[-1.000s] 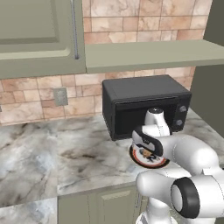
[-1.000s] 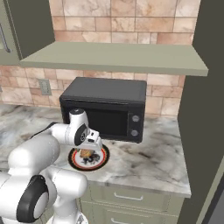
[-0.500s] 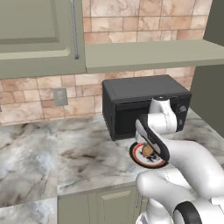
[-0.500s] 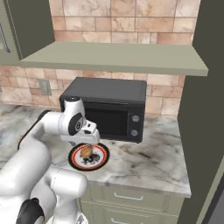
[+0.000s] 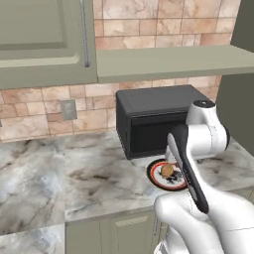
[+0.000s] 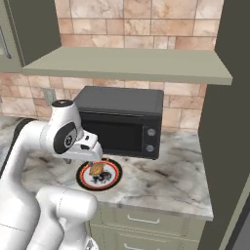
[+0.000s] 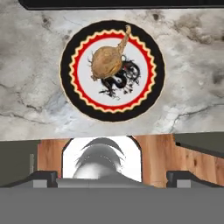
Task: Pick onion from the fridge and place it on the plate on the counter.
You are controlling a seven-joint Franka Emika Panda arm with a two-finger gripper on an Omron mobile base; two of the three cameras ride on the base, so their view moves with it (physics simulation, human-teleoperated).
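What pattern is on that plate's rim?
A black band around a zigzag red ring on the plate; clearest in the hand view.

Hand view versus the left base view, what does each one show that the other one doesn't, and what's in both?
The hand view alone shows the onion's thin stem pointing toward the plate's rim. The left base view alone shows the top of the black microwave behind the plate, the wall outlet and the upper cabinet. Both show the onion lying on the plate on the marble counter.
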